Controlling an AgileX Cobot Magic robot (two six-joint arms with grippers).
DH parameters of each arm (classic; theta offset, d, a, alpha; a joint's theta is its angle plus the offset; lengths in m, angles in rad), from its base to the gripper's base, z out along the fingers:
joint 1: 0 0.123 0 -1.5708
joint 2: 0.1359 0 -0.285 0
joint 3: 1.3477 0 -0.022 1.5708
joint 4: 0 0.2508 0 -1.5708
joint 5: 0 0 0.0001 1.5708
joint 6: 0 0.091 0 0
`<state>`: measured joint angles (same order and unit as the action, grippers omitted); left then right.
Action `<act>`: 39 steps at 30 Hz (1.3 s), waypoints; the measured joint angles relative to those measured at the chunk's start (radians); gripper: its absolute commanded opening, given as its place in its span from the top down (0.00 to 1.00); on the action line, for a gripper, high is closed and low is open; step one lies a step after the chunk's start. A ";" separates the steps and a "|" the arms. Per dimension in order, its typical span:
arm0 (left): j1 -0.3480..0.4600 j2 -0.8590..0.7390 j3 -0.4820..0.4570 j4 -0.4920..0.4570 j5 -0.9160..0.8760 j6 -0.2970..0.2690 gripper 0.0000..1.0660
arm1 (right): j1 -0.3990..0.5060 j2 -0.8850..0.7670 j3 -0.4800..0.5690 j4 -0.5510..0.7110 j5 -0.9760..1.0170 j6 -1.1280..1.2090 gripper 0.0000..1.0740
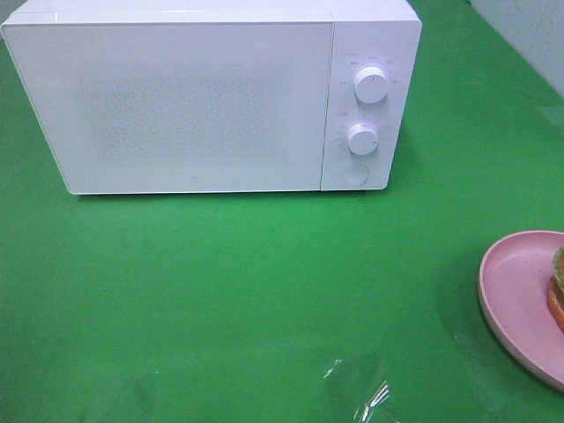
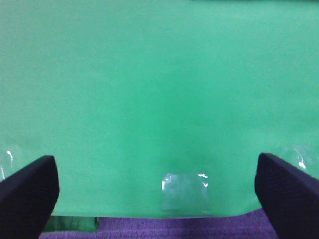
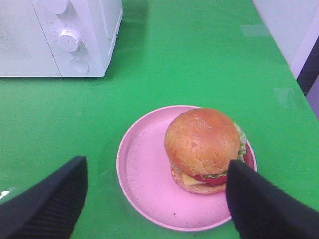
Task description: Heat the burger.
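The burger (image 3: 203, 149), with a glossy brown bun, lettuce, tomato and cheese, sits on a pink plate (image 3: 144, 179) on the green table. In the high view only a sliver of the burger (image 1: 557, 291) shows at the right edge on the plate (image 1: 515, 300). My right gripper (image 3: 154, 199) hangs above the plate, open, its dark fingers (image 3: 50, 199) spread wide either side with the burger between them. Over bare green table near its front edge my left gripper (image 2: 157, 189) stands open and empty. Neither arm shows in the high view.
A white microwave (image 1: 211, 97) with its door closed stands at the back of the table, two knobs (image 1: 371, 85) and a round button on its right panel. It also appears as the microwave (image 3: 60, 35) in the right wrist view. Green cloth covers the table.
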<state>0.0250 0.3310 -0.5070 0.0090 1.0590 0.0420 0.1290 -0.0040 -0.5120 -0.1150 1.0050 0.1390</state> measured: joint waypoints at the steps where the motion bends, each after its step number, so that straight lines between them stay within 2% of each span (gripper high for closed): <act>1: 0.000 -0.055 0.001 0.000 -0.002 0.005 0.06 | 0.000 0.000 0.000 0.000 0.000 0.000 0.31; 15: 0.000 -0.326 0.005 -0.001 -0.003 0.017 0.06 | 0.000 0.000 0.000 0.000 0.000 0.000 0.32; 39: 0.000 -0.335 0.005 -0.001 -0.005 0.017 0.06 | 0.000 0.000 0.000 0.000 0.000 0.000 0.32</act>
